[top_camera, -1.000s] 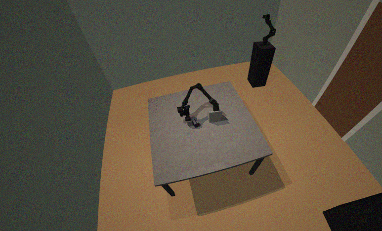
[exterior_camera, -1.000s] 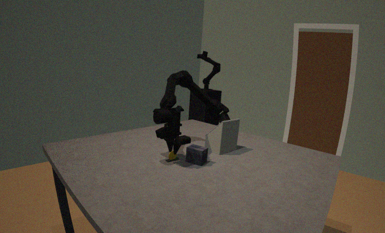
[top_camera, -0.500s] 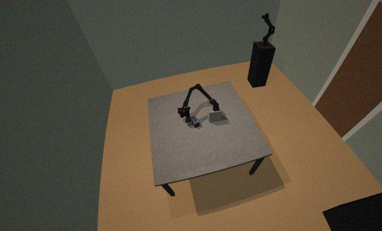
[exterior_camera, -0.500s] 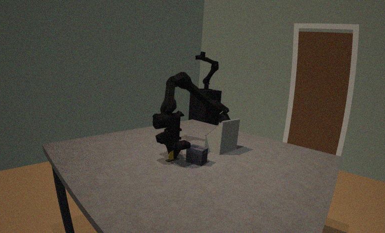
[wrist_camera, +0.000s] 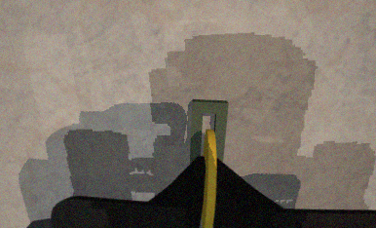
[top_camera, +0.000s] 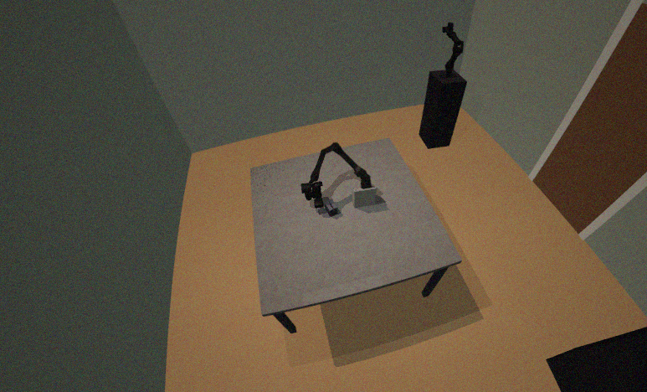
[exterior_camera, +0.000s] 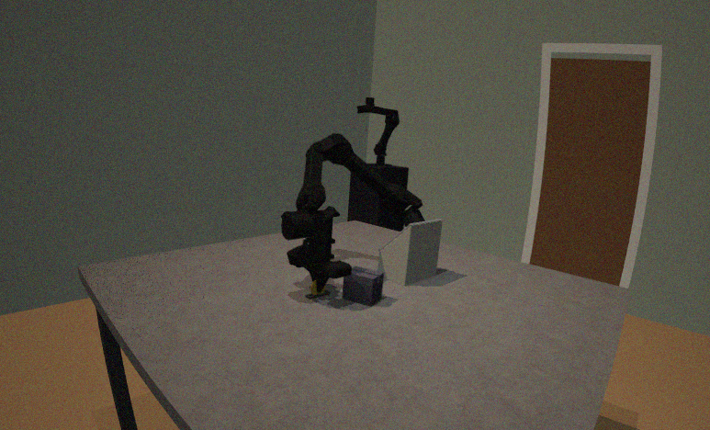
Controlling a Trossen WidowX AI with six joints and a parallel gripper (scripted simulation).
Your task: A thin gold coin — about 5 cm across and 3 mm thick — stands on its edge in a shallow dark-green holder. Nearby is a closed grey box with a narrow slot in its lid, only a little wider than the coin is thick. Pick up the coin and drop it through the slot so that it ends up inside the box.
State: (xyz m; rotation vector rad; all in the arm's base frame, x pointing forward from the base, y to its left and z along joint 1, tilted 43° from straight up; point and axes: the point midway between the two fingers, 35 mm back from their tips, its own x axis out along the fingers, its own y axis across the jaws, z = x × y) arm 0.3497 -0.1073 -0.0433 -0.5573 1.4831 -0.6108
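My gripper (top_camera: 318, 203) (exterior_camera: 320, 283) (wrist_camera: 206, 164) points down with its fingers shut on the upper part of the gold coin (exterior_camera: 315, 288) (wrist_camera: 209, 146). The coin stands on edge between the two black fingers, leaning slightly in the wrist view. The dark-green holder (exterior_camera: 309, 296) (wrist_camera: 220, 122) lies flat on the table under the coin and fingertips; part of its groove shows. The coin's lower edge is at the holder; whether it still touches is unclear. The closed grey box (top_camera: 331, 211) (exterior_camera: 362, 288) stands beside the gripper, to its right in the exterior view. Its slot is hard to make out.
A pale block with a sloping side (top_camera: 366, 198) (exterior_camera: 423, 252) stands behind the box, near the arm's base. The grey table (top_camera: 354, 258) (exterior_camera: 400, 353) carries everything. A second arm stands on a black pedestal (top_camera: 441, 111) (exterior_camera: 362, 198) beyond the table.
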